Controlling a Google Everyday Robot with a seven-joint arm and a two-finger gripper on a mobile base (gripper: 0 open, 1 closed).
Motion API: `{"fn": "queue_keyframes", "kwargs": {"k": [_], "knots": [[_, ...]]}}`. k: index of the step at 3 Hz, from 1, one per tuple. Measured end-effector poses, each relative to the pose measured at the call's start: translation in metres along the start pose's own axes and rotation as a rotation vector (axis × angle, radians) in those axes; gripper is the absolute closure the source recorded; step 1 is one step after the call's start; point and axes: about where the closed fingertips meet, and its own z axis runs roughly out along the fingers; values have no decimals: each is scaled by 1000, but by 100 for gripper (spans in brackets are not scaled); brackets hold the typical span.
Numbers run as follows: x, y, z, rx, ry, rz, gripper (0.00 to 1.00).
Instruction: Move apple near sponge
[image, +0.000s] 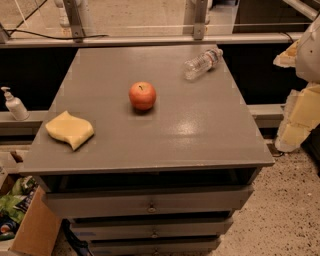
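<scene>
End effector (299, 119) at right edge, bottle (202, 63) lying behind apple (142, 95)

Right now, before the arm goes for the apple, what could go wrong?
The gripper hangs beyond the right side of the table, far from the apple; a glancing touch could roll it. The sponge lies near the front-left edge, so the apple set there might roll off. The bottle lying on its side could get knocked on the reach.

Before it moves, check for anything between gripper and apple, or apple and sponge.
Nothing visible. The gripper hangs right of the table; only bare surface runs to the apple and on to the sponge. The bottle lies farther back, off both lines.
</scene>
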Motion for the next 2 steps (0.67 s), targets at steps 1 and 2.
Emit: {"fn": "queue_keyframes", "kwargs": {"k": [1,2], "knots": [[0,0,0,0,0,0,0],[-6,-3,16,-12,-66,22,0]]}}
